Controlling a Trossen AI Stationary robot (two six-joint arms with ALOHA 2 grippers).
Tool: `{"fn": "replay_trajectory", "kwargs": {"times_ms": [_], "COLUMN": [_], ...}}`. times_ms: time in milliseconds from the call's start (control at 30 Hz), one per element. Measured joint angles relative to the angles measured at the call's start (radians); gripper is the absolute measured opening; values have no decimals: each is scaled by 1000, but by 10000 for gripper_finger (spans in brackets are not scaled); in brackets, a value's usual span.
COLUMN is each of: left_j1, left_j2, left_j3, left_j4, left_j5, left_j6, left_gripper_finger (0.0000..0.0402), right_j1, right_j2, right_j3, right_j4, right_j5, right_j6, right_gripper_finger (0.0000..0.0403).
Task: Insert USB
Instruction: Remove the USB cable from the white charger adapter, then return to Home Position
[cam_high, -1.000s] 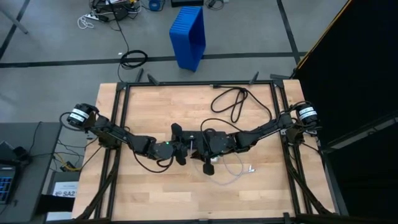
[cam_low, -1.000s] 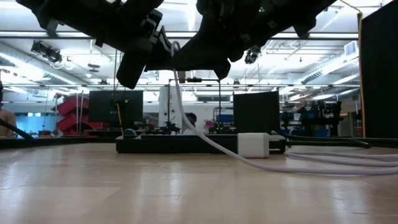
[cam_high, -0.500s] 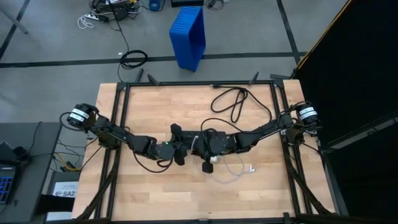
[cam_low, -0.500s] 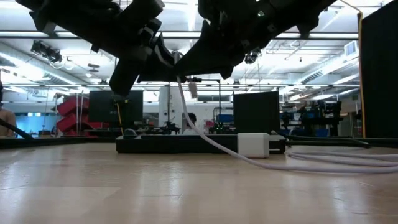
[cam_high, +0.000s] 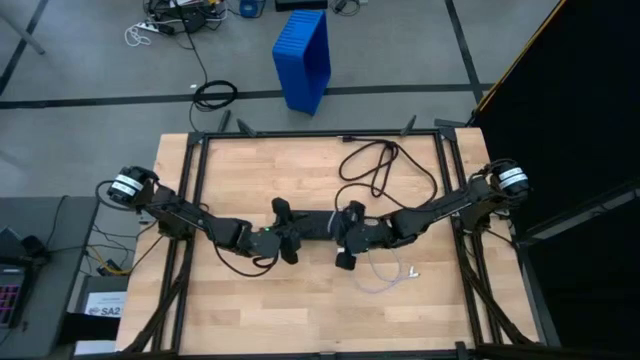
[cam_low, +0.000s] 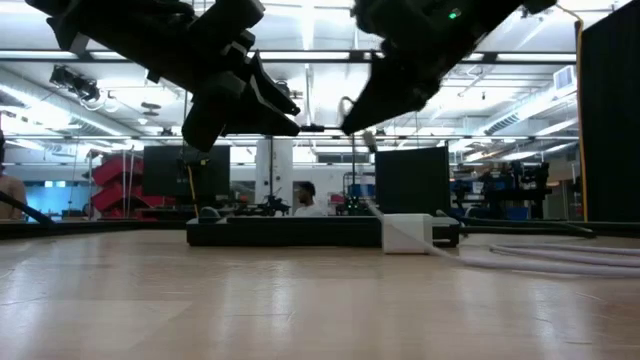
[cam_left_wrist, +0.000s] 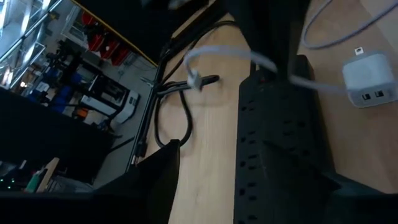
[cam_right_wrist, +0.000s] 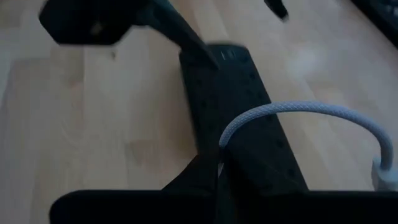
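Note:
The USB (cam_high: 385, 283) is a thin white cable lying looped on the wooden table right of centre. One stretch of it rises to my right gripper (cam_high: 342, 238), which is shut on it above the black power strip (cam_high: 312, 225). A white charger block (cam_low: 405, 232) stands on the table beside the strip. My left gripper (cam_high: 287, 232) hangs open over the strip's left part, and nothing shows between its fingers. Both grippers are clear of the table in the low view. My right gripper pinches the USB cable between its two shut fingers, a short way back from its plug end (cam_right_wrist: 221, 148). From the fingers a short stretch arches out (cam_right_wrist: 298, 109) over the strip and ends at the small plug (cam_left_wrist: 196, 79), which hangs free in the air. The remainder trails down slack to the table.
A thick black cord (cam_high: 375, 165) lies looped at the table's far right. A black metal frame (cam_high: 320, 133) runs round the table edges. A blue bin (cam_high: 303, 60) and loose cables lie on the floor beyond. Bare wood lies near the front edge.
My left gripper has opened and let go of the cable, staying over the strip. My right gripper has gone toward the table's right edge with the cable, so the raised stretch and its plug have swung over with it.

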Motion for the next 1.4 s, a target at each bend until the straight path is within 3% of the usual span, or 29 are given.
{"fn": "replay_trajectory", "kwargs": {"times_ms": [333,633,1000,1200,1300,1400], "left_j1": [0,0,0,0,0,-1], "left_j2": [0,0,0,0,-11,-53], "left_j3": [0,0,0,0,0,0], "left_j4": [20,30,29,27,24,3], "left_j5": [0,29,31,37,71,84], "left_j6": [-24,-50,-54,-68,-79,-106], "left_gripper_finger": [209,209,209,209,209,209], "right_j1": [-33,-58,-60,-49,-29,16], "right_j2": [0,0,-3,-54,-100,-144], "right_j3": [-12,-62,-68,-66,-66,-66], "right_j4": [-414,-377,-373,-376,-373,-373], "right_j5": [29,21,25,27,95,246], "right_j6": [320,339,317,307,277,223], "right_gripper_finger": [0,10,122,162,166,160]}}
